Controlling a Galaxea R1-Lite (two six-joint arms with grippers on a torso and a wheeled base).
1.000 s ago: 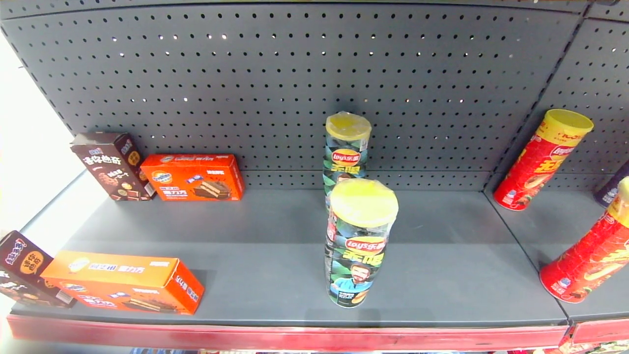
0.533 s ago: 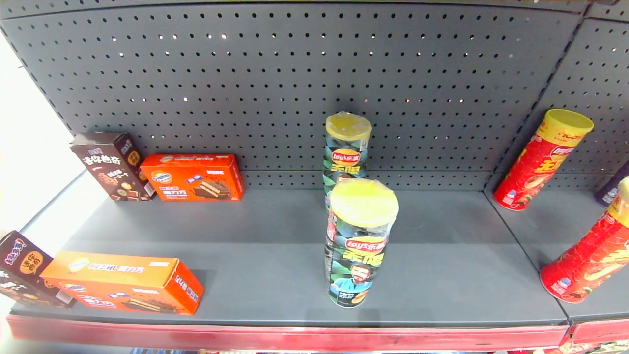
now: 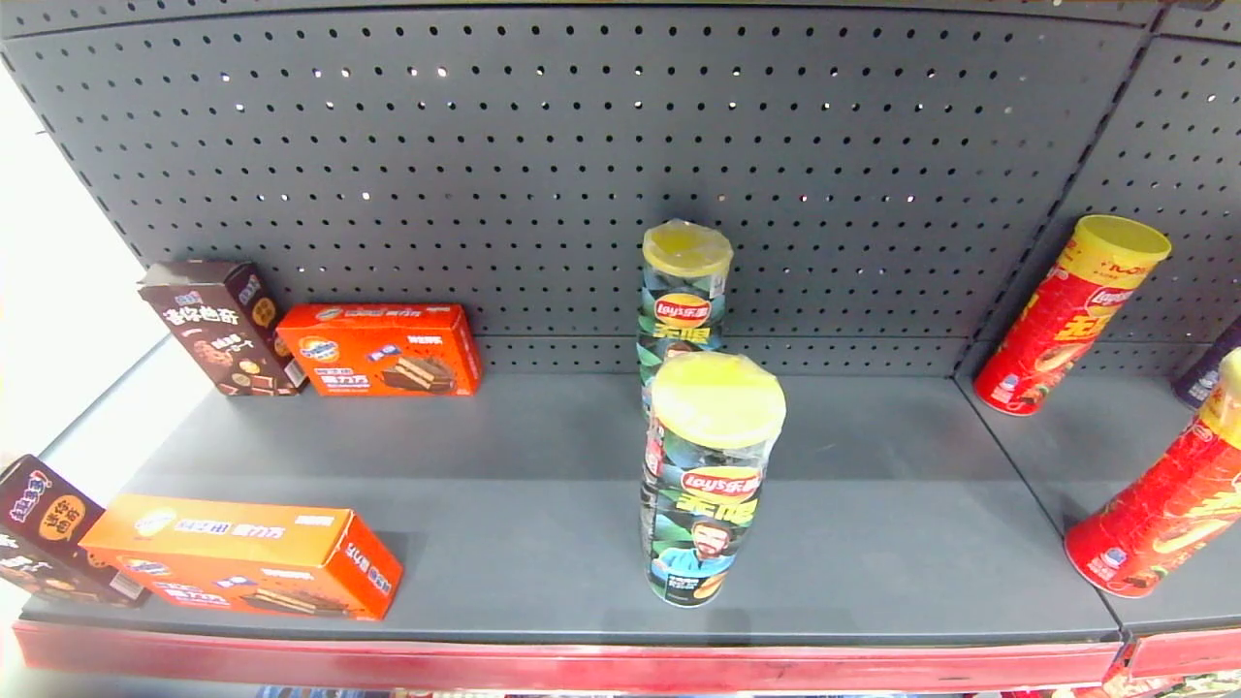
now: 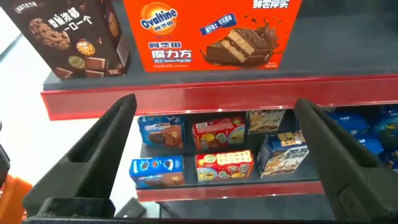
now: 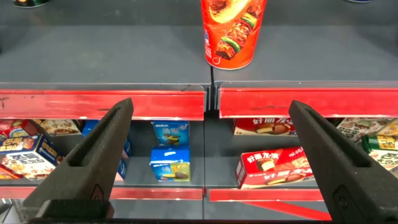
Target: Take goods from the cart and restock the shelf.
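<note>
Head view first: shows no shift over the last second. Finds the shelf (image 3: 543, 523) stocked just as before, with a front green can (image 3: 706, 485) upright near the front lip and a rear green can (image 3: 682, 291) directly behind it by the pegboard back. Further out, places a front orange box (image 3: 242, 567) and a front brown box (image 3: 44, 533) at the near left corner, a rear orange box (image 3: 383, 349) and a rear brown box (image 3: 218, 325) at the back left, and a rear red can (image 3: 1066, 315) and a front red can (image 3: 1159, 514) on the neighbouring bay to the right. Left wrist view: catches the left gripper (image 4: 214, 104) spread wide with nothing between its fingers, held before the red shelf edge below the front orange box. Right wrist view: same for the right gripper (image 5: 210, 104), spread and empty, facing the red edge under the front red can. Means no item in hand; probably calls for a return to the cart for the next goods.
</note>
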